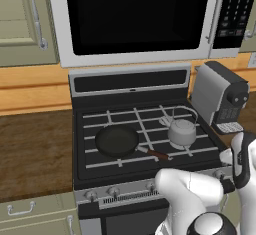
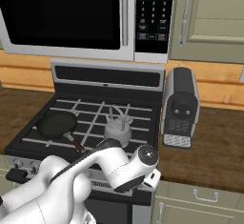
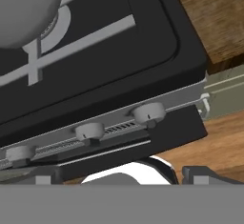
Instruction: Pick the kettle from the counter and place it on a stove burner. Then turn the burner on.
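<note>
The small silver-grey kettle (image 1: 181, 131) (image 2: 117, 130) stands upright on the front right stove burner (image 3: 53, 25), its wire handle arching up. In the hand view its round body (image 3: 21, 8) shows at the top left. My gripper (image 3: 125, 176) hangs open in front of the stove's front edge, apart from the kettle, and holds nothing. Its dark fingertips (image 3: 205, 174) stand far apart, just below the row of control knobs (image 3: 149, 113). The dark wood counter (image 1: 35, 149) (image 2: 214, 147) (image 3: 214, 18) runs along both sides of the stove.
A black frying pan (image 1: 116, 140) (image 2: 57, 124) sits on the front left burner, handle pointing toward the kettle. A grey coffee machine (image 1: 220, 96) (image 2: 181, 106) stands on the counter right of the stove. A microwave (image 1: 135, 19) hangs above. More knobs (image 1: 114, 191) line the stove front.
</note>
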Robot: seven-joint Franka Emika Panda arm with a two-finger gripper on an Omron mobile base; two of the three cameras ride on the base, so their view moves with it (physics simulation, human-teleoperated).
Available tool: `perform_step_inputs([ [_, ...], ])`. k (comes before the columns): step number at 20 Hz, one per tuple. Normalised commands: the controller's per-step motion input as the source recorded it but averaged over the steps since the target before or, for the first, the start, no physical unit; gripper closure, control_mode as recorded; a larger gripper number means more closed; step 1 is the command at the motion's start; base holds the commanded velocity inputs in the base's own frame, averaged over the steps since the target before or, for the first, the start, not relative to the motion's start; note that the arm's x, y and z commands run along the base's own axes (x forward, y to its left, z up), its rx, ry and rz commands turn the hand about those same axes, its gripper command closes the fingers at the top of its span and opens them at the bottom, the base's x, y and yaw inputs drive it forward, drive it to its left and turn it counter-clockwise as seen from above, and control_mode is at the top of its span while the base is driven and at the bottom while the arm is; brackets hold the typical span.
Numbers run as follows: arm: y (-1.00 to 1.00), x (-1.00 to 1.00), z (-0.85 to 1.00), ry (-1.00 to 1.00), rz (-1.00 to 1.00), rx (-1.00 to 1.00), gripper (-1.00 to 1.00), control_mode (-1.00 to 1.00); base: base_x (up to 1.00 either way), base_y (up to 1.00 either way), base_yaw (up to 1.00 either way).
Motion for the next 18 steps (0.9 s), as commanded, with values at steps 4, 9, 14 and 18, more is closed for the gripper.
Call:
perform_step_inputs([
  [4,0.0,0.0,-0.31,0.0,0.0,0.0,-1.0,-1.0,0.0,0.0,0.0],
  [9,0.0,0.18,-0.24,0.0,0.0,0.0,-1.0,-1.0,0.0,0.0,0.0],
  [14,0.0,0.21,-0.14,0.0,0.0,0.0,-1.0,-1.0,0.0,0.0,0.0],
  [18,-0.16,0.12,-0.12,0.0,0.0,0.0,-1.0,-1.0,0.0,0.0,0.0],
])
